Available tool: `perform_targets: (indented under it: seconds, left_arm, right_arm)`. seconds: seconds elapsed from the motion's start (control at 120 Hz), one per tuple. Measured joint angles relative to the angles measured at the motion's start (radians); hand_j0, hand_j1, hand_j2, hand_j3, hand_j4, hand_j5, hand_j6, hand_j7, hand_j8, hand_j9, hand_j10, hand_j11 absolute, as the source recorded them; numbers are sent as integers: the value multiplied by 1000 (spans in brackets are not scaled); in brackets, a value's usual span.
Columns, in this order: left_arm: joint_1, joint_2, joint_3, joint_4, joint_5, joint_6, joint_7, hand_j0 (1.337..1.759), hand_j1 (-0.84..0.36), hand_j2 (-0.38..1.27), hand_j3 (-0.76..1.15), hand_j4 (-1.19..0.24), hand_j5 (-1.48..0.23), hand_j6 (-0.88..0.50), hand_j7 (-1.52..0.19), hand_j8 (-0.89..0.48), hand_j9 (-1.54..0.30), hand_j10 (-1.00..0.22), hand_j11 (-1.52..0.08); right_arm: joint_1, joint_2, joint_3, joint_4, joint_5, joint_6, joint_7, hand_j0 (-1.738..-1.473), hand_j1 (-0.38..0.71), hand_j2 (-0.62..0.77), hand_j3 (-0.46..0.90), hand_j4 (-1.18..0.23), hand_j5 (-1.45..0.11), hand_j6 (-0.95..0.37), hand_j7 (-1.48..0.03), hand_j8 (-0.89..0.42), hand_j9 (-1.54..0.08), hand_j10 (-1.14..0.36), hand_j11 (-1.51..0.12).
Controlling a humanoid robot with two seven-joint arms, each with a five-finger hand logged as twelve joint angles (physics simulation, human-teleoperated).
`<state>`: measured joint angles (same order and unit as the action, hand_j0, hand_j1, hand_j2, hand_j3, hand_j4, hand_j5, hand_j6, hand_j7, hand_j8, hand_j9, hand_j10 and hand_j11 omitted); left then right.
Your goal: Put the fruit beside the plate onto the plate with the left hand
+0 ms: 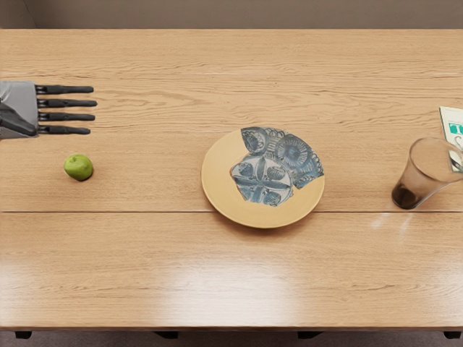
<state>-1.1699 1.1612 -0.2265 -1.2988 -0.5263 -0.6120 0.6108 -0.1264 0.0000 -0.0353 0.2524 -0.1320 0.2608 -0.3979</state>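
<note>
A small green fruit (78,167) lies on the wooden table, well to the left of the plate. The plate (262,178) is tan with a blue patterned centre and sits near the table's middle. My left hand (65,110) comes in from the left edge with its fingers stretched out flat and holding nothing. It hovers behind the fruit, apart from it. The right arm does not show.
A clear drinking glass (425,174) with a dark base stands at the right edge. Behind it a white and green card (453,124) pokes in from the right. The table's front edge runs along the bottom.
</note>
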Motion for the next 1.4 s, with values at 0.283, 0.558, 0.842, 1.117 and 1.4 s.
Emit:
perform_targets:
  seconds: [0.283,0.558,0.842,1.117,1.4]
  left_arm:
    - [-4,30,-34,-20,18,0,0,1658,339,-1,0,-2,-8,-1,-8,-2,-9,-3,-9]
    - [-96,-117,-180,-239,744,92,0,1658,336,1,0,-9,-13,-8,-13,-9,-13,-9,-13]
    - [42,-180,-29,-363,1453,316,0,1658,280,12,0,-63,-77,-64,-76,-64,-76,-63,-76]
    - [92,-216,4,-348,1645,439,0,1658,196,29,0,-138,-170,-140,-169,-139,-169,-137,-169]
    - [124,-364,-1,-165,1714,512,0,1658,152,37,0,-174,-218,-176,-217,-176,-217,-173,-217]
  right_arm:
    - [1,0,0,0,0,0,-1,-1658,-349,0,0,0,0,0,0,0,0,0,0]
    - [3,0,1,-1,0,-1,-1,-1658,-349,0,0,0,0,1,0,0,0,0,0]
    - [7,0,2,-1,1,-2,-1,-1658,-349,0,0,0,0,0,0,0,0,0,0]
    - [9,0,2,-1,0,-3,-1,-1658,-349,0,0,0,0,1,0,1,0,1,0]
    - [10,0,3,-2,1,-4,0,-1658,-349,0,0,0,0,1,0,1,0,1,0]
